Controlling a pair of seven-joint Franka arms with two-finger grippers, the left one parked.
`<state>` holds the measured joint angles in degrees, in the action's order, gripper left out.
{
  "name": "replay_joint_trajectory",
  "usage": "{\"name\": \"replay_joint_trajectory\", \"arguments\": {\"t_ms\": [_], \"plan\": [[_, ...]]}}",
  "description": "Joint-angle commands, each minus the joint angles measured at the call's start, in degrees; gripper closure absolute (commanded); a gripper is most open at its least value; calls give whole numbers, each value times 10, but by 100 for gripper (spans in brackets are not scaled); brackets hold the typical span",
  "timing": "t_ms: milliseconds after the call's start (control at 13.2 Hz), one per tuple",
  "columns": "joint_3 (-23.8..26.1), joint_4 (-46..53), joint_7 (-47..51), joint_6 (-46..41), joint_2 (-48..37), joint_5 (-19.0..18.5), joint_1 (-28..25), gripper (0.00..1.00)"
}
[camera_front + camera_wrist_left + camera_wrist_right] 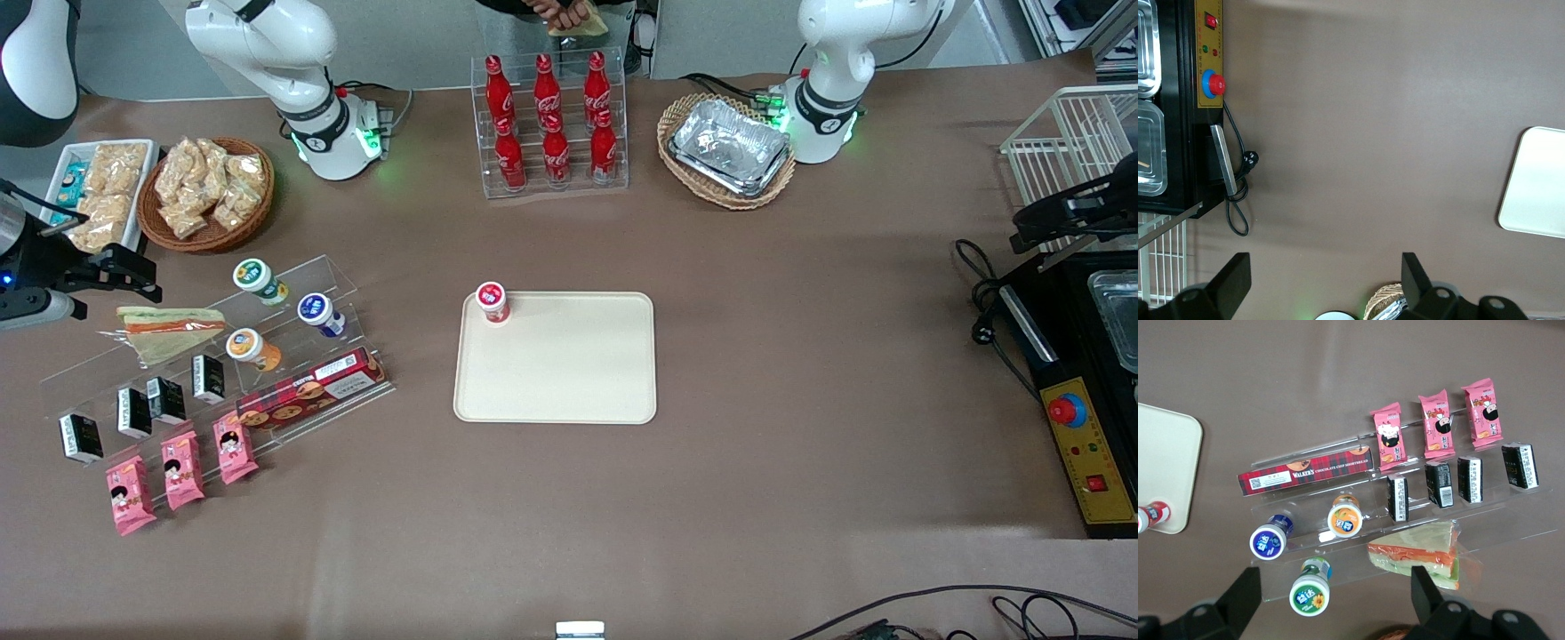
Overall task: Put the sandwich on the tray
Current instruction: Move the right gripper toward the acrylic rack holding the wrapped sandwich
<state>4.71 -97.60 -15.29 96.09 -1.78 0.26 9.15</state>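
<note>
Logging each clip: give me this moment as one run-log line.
phase: approach | gripper: open, above display stand, nothing held | sandwich: on clear stand, untouched | tray: holds one red-lidded cup

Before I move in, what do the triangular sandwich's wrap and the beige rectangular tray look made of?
The triangular sandwich seems wrapped in thin clear plastic film: glossy, crinkled, with bread and filling showing through. The cream-beige rectangular tray looks like matte moulded plastic: uniform colour, rounded corners, low rim, though I cannot confirm it. The open gripper hovers beside the sandwich.
</note>
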Motion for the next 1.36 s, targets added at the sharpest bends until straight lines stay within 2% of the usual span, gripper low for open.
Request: {"name": "replay_joint_trajectory", "arguments": {"t_ms": [0,455,682,758,1062,1289], "plan": [[6,6,2,-13,-8,9,8,0],[6,7,7,-26,-12,11,7,0],[7,7,44,-27,-12,11,5,0],[7,7,66,-30,-11,11,5,0],[7,7,277,-40,-17,11,-11,0],[0,33,315,-75,-16,6,-1,0]]}}
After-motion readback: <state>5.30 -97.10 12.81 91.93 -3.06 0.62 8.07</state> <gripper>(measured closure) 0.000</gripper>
